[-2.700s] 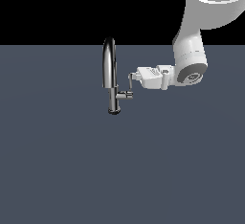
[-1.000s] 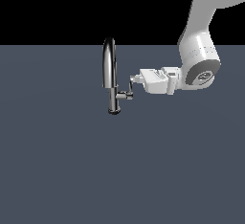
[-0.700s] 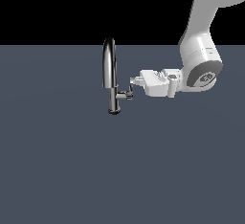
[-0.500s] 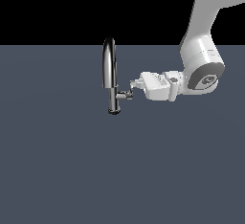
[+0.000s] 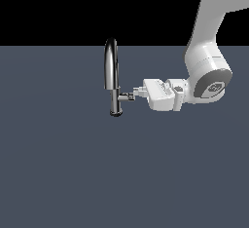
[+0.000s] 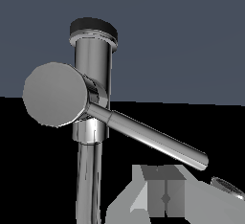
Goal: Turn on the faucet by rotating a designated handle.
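The gripper [image 5: 138,93] reaches in sideways from the exterior view's right, its tips at the handle [image 5: 128,96]; in the wrist view its fingers [image 6: 165,193] look pressed together just beside the lever, gripping nothing. The turn seems under way or barely begun, and how much rotation is left I cannot judge. The handle is a thin chrome lever on a stubby side stem of the faucet [image 5: 112,76], which stands upright mid-worktop [image 5: 68,163], arched and shiny.
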Action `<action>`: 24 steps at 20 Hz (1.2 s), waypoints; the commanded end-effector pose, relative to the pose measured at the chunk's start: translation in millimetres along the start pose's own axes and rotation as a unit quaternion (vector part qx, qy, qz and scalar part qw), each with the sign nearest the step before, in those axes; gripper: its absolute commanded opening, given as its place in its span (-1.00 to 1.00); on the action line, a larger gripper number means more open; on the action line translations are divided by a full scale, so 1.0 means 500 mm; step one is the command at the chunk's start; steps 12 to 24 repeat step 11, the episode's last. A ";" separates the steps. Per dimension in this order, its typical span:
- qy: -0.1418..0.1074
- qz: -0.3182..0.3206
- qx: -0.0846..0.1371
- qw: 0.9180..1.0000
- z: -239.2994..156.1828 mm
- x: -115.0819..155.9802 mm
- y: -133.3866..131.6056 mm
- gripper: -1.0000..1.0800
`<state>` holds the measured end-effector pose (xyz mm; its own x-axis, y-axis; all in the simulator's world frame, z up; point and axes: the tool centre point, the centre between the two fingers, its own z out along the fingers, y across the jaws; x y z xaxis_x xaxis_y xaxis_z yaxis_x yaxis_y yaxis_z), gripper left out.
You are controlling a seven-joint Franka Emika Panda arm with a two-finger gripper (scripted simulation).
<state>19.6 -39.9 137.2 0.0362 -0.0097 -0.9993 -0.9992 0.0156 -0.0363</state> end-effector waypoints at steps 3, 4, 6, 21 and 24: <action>-0.002 0.007 -0.002 1.000 0.006 0.059 0.018 -1.00; -0.002 0.008 -0.003 1.000 0.008 0.071 0.021 -1.00; -0.003 0.010 -0.004 1.000 0.010 0.096 0.028 -1.00; -0.005 0.013 -0.006 1.000 0.015 0.143 0.041 -1.00; -0.005 0.013 -0.006 1.000 0.015 0.143 0.041 -1.00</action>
